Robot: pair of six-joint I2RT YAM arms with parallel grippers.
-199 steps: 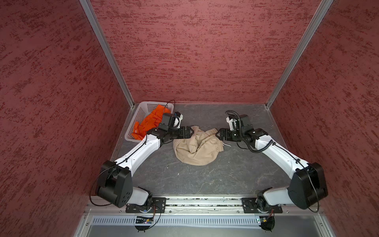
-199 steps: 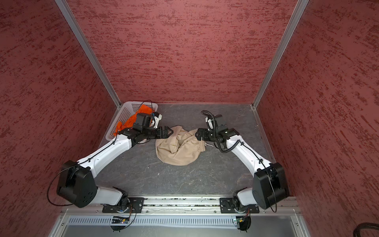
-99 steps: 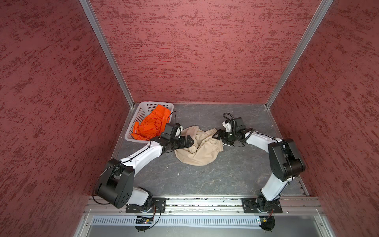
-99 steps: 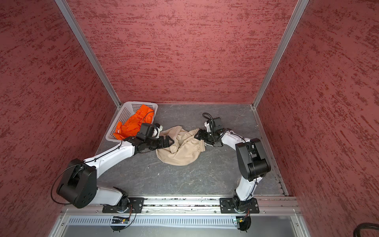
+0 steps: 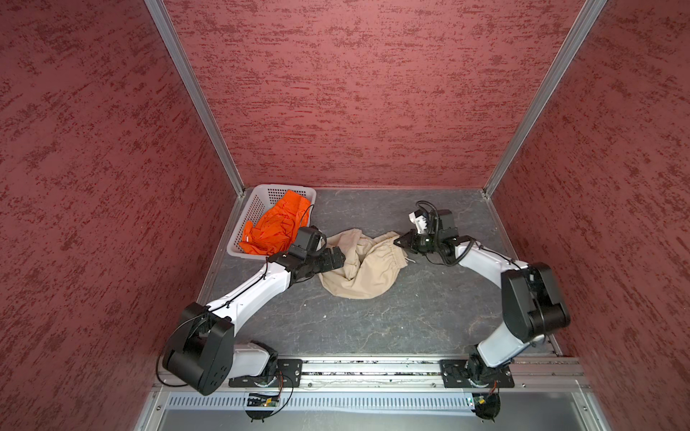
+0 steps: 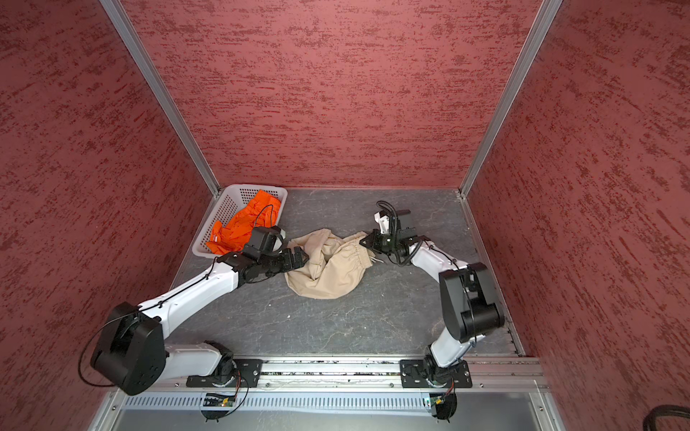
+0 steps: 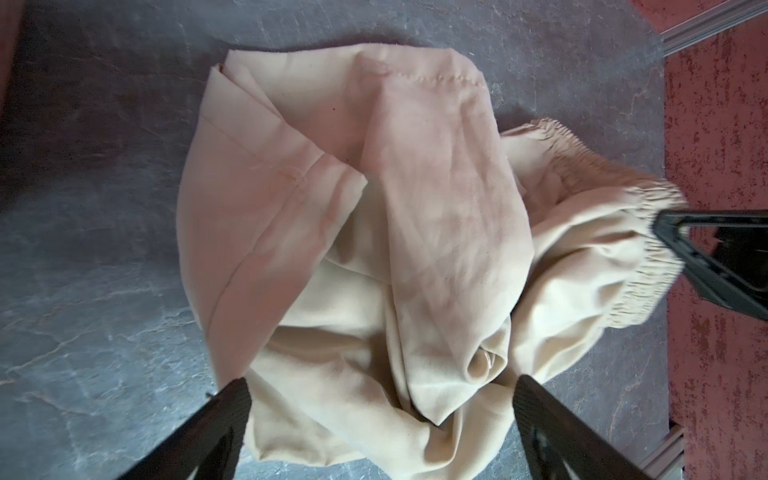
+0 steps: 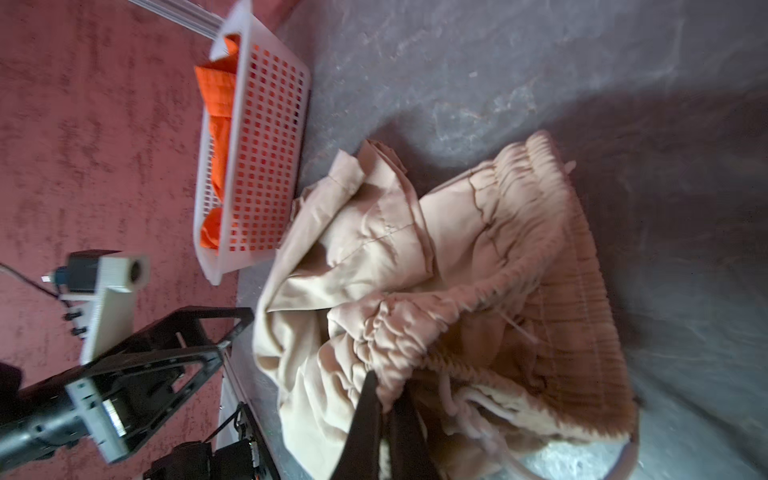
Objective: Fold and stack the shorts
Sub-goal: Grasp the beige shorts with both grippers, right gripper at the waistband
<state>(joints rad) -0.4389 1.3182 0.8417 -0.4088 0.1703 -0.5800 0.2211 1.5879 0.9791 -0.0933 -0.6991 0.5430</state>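
Finds the right gripper [image 5: 399, 240] pinched tight on the gathered waistband [image 5: 388, 250] of the beige shorts [image 5: 358, 268], gone from wide apart a second ago to fully closed. Confirms this in the right wrist view, with both fingers [image 8: 368, 415] pressed together over a ruck of elastic cloth close to the white drawstring [image 5: 410, 260]. Sees the left gripper [image 5: 338, 257] brought away from the white basket [image 5: 257, 203] and down to the opposite edge of the same heap, jaws still spread wide, straddling a loose fold in the left wrist view but gripping nothing. Places the beige shorts crumpled in a mound on the grey table [image 5: 373, 328], between the two grippers and near the middle. Leaves the orange shorts [image 5: 278, 227] bunched inside the basket at the back-left corner, apparently untouched. Reads the closing as the first real hold on this pair: one anchor on the waist secured, nothing yet spread, folded or stacked. Expects a second pinch from the left side to be needed before lifting and flattening. Warns of thin purchase: seemingly only a small tuck of waistband caught, likely to slip free or drag the drawstring under a hard pull.
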